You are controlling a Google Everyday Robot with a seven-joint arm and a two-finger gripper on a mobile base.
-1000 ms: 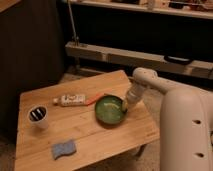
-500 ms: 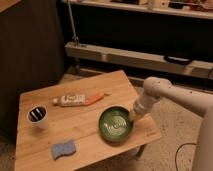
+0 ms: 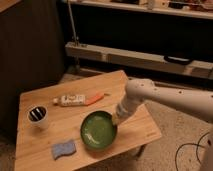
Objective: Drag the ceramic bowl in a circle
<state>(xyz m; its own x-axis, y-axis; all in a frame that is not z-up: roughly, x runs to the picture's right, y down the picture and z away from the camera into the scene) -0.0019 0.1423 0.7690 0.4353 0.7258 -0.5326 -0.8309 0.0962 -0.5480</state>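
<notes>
Ceramic bowl is held up over the front part of the wooden surface, just right of the blue sponge — pincer is reaching down at its right rim, clamped shut on that rim; white cup is standing well left

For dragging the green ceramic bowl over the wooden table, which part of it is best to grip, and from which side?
Best grip the thin rim of the ceramic bowl, coming from above at the edge nearest the arm. The bowl is wide, shallow and upright, so probably only its rim fits in the gripper, which is at that edge, shut on the rim.
</notes>
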